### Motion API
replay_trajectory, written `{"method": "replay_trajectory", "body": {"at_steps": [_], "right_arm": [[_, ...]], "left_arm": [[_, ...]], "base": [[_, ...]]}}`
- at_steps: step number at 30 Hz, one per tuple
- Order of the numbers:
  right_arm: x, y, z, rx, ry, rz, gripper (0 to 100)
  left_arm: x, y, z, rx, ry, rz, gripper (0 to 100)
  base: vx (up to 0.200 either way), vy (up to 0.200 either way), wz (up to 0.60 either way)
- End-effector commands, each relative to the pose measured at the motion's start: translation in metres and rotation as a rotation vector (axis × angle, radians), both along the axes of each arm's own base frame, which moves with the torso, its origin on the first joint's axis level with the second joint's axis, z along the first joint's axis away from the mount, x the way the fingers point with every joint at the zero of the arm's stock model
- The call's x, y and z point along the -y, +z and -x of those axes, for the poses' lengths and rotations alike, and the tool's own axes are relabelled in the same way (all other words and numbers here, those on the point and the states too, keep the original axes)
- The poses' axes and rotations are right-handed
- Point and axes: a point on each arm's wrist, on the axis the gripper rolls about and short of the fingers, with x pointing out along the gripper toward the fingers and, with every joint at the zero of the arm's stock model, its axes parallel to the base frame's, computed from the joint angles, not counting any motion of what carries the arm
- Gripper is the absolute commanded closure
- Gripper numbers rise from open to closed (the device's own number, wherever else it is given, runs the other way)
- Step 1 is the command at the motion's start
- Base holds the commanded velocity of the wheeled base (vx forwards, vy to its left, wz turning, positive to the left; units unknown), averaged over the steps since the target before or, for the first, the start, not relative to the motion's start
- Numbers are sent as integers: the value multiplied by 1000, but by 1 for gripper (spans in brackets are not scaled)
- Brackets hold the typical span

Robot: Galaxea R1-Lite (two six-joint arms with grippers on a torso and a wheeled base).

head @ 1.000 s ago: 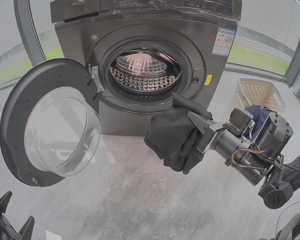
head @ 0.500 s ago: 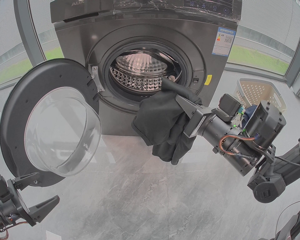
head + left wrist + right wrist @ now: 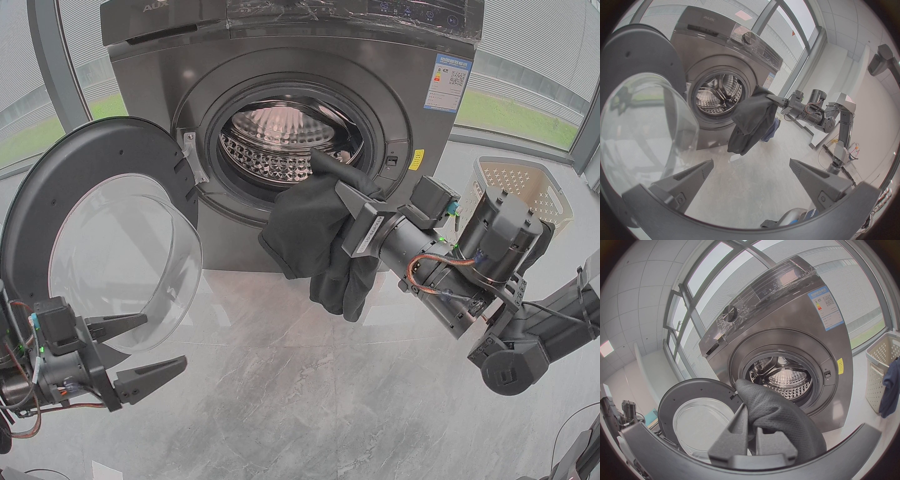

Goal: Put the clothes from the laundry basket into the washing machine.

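My right gripper (image 3: 340,185) is shut on a black garment (image 3: 312,237) that hangs just in front of the lower right rim of the washing machine's (image 3: 287,69) round opening (image 3: 290,147). The drum inside is bare metal. In the right wrist view the black garment (image 3: 775,412) bulges over the shut fingers (image 3: 737,433) with the opening (image 3: 781,380) beyond. My left gripper (image 3: 140,350) stands open low at the left, below the swung-open door (image 3: 94,187). The beige laundry basket (image 3: 522,184) sits on the floor right of the machine, with a dark blue garment (image 3: 890,390) draped over its edge.
The round door (image 3: 637,103) with its glass bowl stands open to the left of the opening, close above my left gripper (image 3: 750,170). Grey marble floor (image 3: 281,400) lies free in front of the machine. Windows run behind and beside the machine.
My right gripper has carried the black garment a little nearer to the drum opening. My left gripper has moved into the head view at lower left.
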Motion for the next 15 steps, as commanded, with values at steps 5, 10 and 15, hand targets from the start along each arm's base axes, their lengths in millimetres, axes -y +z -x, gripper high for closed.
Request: {"method": "replay_trajectory", "body": {"at_steps": [5, 10, 15], "right_arm": [[-3, -2, -1, -15, 13, -23, 100], [-2, -2, 1, -15, 13, -24, 100], [-2, -1, 1, -14, 15, -25, 100]], "left_arm": [[33, -17, -48, -62, -92, -18, 0], [44, -13, -67, -45, -106, -8, 0], [53, -11, -83, -34, -117, -6, 0]], "base": [[0, 0, 0], [0, 0, 0], [0, 0, 0]]}}
